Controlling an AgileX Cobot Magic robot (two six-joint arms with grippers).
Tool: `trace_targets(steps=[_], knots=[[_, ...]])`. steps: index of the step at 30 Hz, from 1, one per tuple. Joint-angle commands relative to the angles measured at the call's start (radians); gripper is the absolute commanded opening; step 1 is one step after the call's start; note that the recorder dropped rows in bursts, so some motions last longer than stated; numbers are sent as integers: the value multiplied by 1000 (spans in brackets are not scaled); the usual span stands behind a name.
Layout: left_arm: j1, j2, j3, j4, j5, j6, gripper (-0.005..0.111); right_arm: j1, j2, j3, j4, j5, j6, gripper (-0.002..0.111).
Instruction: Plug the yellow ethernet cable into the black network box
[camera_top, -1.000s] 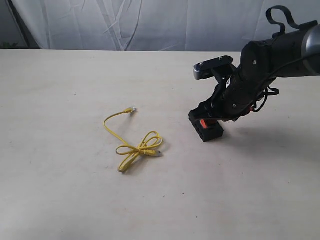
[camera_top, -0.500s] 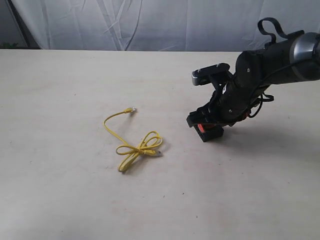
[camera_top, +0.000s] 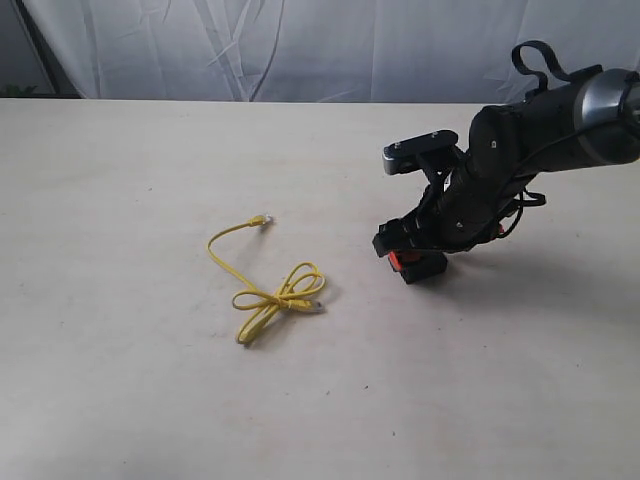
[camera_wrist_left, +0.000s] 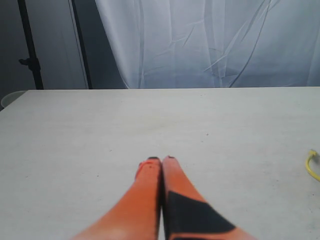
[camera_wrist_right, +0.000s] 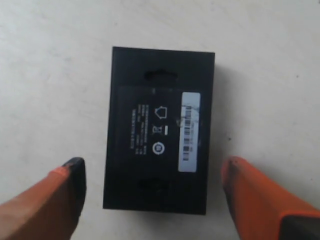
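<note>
The yellow ethernet cable (camera_top: 272, 292) lies on the table left of centre, partly looped, with one clear plug (camera_top: 263, 219) at its far end. A short piece of the cable (camera_wrist_left: 312, 166) shows at the edge of the left wrist view. The black network box (camera_wrist_right: 157, 132) lies flat with its white label (camera_wrist_right: 189, 131) facing up. My right gripper (camera_wrist_right: 153, 165) is open and straddles the box's near end, an orange finger (camera_wrist_right: 252, 192) on each side with a gap to the box. In the exterior view the right arm covers most of the box (camera_top: 422, 266). My left gripper (camera_wrist_left: 161, 160) is shut and empty over bare table.
A white curtain (camera_top: 300, 50) hangs behind the table's far edge. A dark stand (camera_wrist_left: 30, 60) rises beyond the table in the left wrist view. The pale tabletop (camera_top: 150, 400) lies bare around the cable and in front of it.
The right arm has moved a little lower over the black box. The cable has not moved.
</note>
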Motion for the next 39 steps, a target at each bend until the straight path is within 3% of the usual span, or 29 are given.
trace_targets(steps=[1, 22, 26, 31, 32, 39], knots=[[1, -5, 5, -2, -12, -3, 0, 1, 1, -5, -10, -11, -5, 73], [1, -5, 5, -2, -12, -3, 0, 1, 28, -5, -12, 9, -5, 70], [1, -5, 5, -2, -12, -3, 0, 1, 28, -11, -12, 14, -5, 49], [1, -5, 5, -2, -12, -3, 0, 1, 26, -11, -12, 28, -5, 4], [1, -5, 5, -2, -12, -3, 0, 1, 24, -11, -12, 28, -5, 0], [1, -5, 5, -2, -12, -3, 0, 1, -18, -14, -22, 87, -5, 0]])
